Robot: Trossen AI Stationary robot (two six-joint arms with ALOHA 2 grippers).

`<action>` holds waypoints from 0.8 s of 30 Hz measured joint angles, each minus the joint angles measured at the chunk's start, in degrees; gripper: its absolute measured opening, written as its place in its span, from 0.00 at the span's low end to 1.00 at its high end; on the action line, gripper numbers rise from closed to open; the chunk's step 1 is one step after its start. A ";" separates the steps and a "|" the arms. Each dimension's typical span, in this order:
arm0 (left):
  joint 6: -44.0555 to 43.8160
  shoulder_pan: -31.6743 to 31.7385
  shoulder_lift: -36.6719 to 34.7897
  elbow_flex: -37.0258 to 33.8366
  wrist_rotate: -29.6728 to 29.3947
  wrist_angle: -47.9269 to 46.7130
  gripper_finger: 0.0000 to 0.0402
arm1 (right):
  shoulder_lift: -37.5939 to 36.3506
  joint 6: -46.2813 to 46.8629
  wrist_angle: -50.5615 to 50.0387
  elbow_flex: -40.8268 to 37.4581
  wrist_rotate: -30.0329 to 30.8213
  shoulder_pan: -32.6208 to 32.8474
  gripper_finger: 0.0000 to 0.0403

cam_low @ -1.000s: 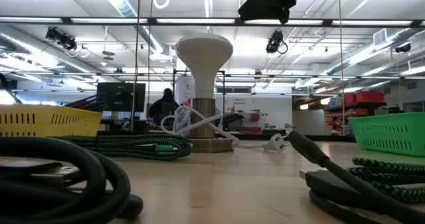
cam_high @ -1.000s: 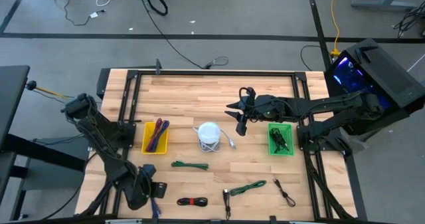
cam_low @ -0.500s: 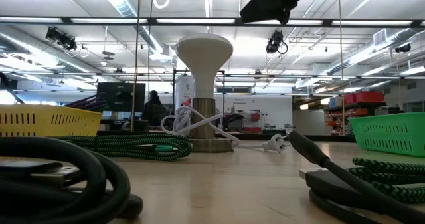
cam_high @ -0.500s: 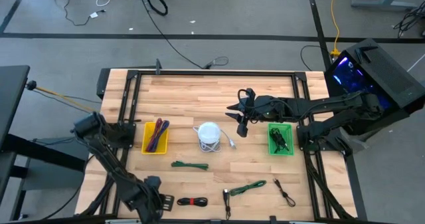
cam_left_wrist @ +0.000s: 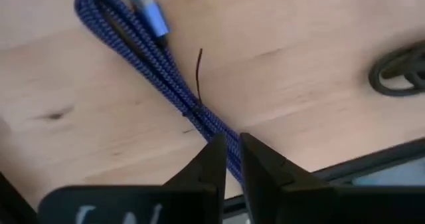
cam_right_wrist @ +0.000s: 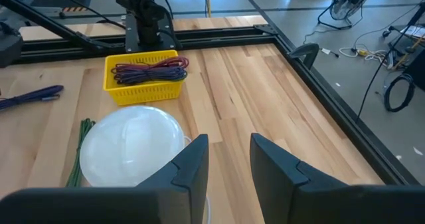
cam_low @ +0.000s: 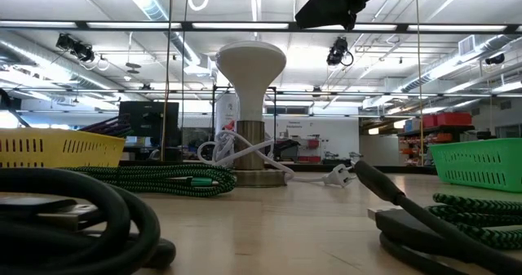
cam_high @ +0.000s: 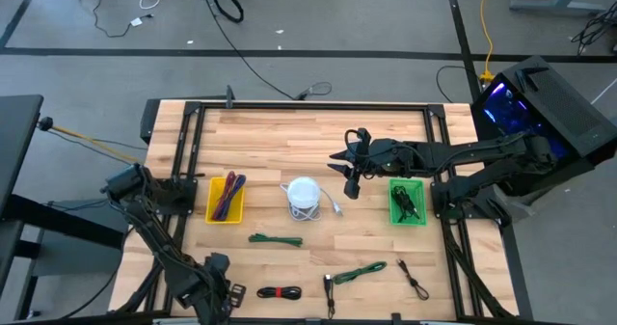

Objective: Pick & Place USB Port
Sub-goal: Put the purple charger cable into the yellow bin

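lamp [cam_high: 303, 193] table centre | yellow bin [cam_high: 227, 199] left of it | green bin [cam_high: 406, 202] right

- Even, bright overhead light falls on the tabletop [cam_high: 289, 132]; shadows are soft and short.
- In the low view, ceiling strip lights [cam_low: 151, 2] glare white behind the lamp [cam_low: 250, 71].
- Near the low camera, the black cable [cam_low: 81, 218] is blurred; the lamp is sharper.
- The left wrist view is soft, with the blue cable [cam_left_wrist: 153, 71] slightly smeared.
- A purple glow shows on the screen [cam_high: 506, 103] beside the tabletop.
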 joint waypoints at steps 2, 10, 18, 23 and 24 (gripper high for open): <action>-2.24 -1.14 0.00 0.00 0.09 -1.79 0.12 | 0.00 0.00 0.02 0.00 0.00 0.00 0.28; -3.82 -1.47 -0.04 -0.09 -0.62 -4.68 0.11 | 0.00 0.65 0.04 0.00 0.04 0.02 0.28; -3.91 -1.45 0.23 -0.15 -0.92 -1.97 0.11 | 0.00 0.85 0.05 0.00 0.11 0.01 0.28; -3.89 -0.65 0.35 -0.15 -1.22 -1.58 0.13 | 0.00 1.52 0.04 0.00 0.05 0.01 0.28; -3.80 -0.44 0.35 -0.15 -0.35 -1.82 0.14 | 0.00 1.53 0.04 0.00 0.03 0.00 0.28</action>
